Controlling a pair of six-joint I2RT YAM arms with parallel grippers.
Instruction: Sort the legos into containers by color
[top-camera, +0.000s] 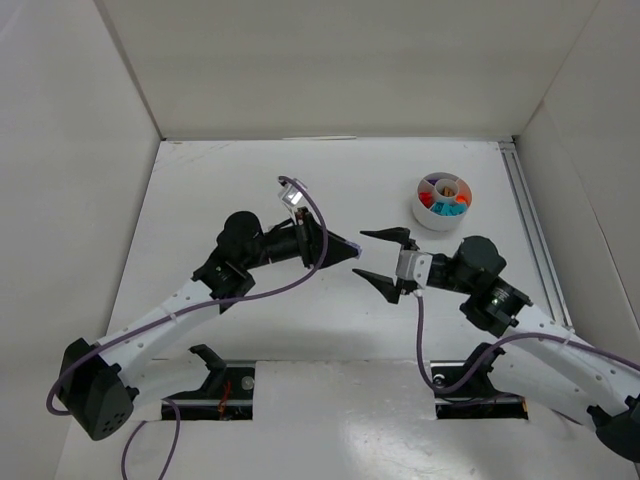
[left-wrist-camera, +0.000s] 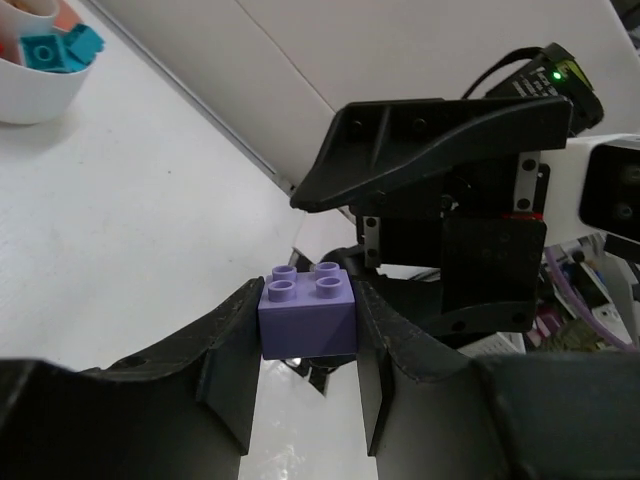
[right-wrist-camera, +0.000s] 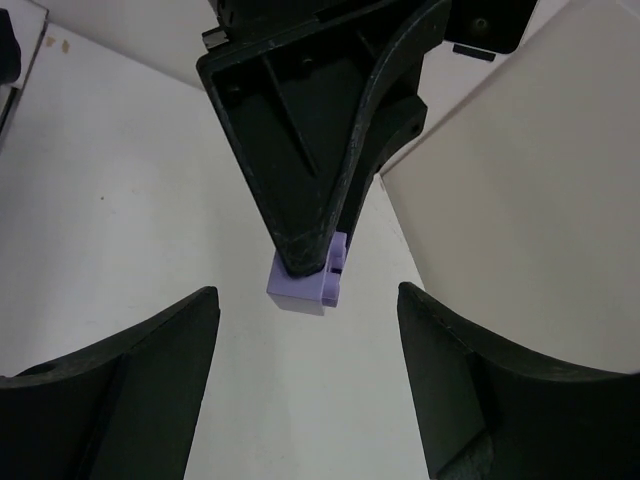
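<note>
My left gripper (top-camera: 352, 249) is shut on a purple lego (left-wrist-camera: 307, 318) and holds it above the table at mid-field. The brick sits between its fingertips, studs up in the left wrist view. My right gripper (top-camera: 377, 259) is open and empty, facing the left gripper tip to tip. In the right wrist view the purple lego (right-wrist-camera: 303, 284) hangs from the left gripper's fingers (right-wrist-camera: 310, 150), just beyond my spread right gripper (right-wrist-camera: 307, 300). The round white dish (top-camera: 428, 217) stands at the back right, with red, orange and teal legos (top-camera: 448, 207) in its wedges. Its rim (left-wrist-camera: 25, 95) shows in the left wrist view.
White walls close the table on the left, back and right. A metal rail (top-camera: 527, 220) runs along the right edge. The arm bases and cables (top-camera: 225, 385) sit at the near edge.
</note>
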